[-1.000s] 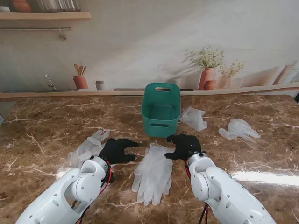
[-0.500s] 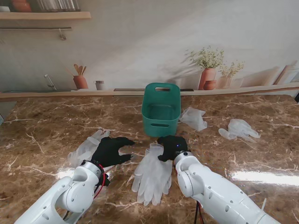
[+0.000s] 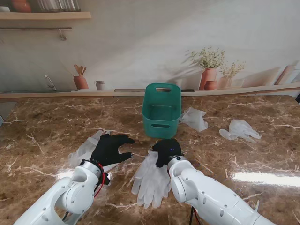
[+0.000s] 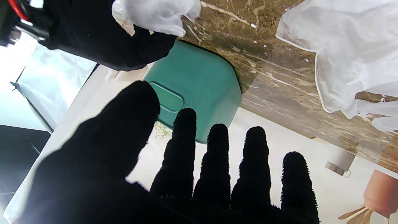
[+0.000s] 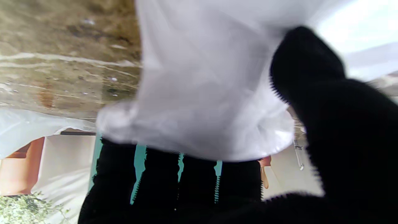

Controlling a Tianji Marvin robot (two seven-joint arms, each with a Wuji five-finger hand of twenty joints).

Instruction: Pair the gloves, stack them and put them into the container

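The thin, limp stacked glove pair (image 3: 152,180), lying near the green container (image 3: 161,114), is pinched at its cuff by the right hand (image 3: 167,151), while the left hand (image 3: 109,147) is held spread, empty.

Right hand (image 3: 167,150) slid left — onto the glove pair's (image 3: 152,176) cuff.
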